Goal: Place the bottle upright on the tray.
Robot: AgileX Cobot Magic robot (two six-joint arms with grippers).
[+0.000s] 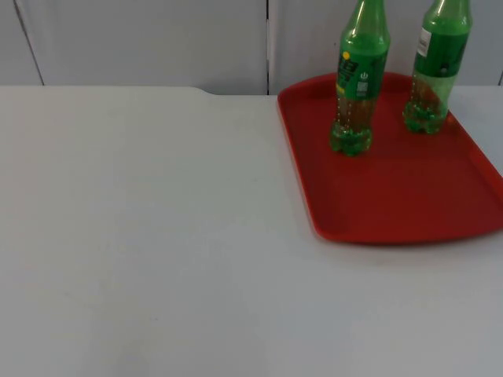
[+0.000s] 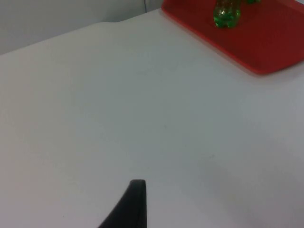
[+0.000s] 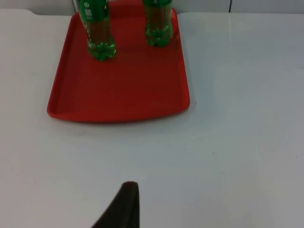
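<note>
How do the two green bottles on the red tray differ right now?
The left bottle stands nearer the tray's front and left rim; the right bottle stands further back, toward the wall. The left bottle's label faces the top camera green with yellow print; the right bottle's shows a white panel. Both are green and upright on the tray.

There are two green bottles: one bottle (image 1: 358,78) nearer the middle of the tray's far part and a second bottle (image 1: 435,71) beside it, toward the far right corner. Both stand upright. There is one red tray (image 1: 409,196), and both bottles stand on it. There is one white table (image 1: 157,236) which carries the tray. In each wrist view one black fingertip is seen, so two fingertips in total.
</note>
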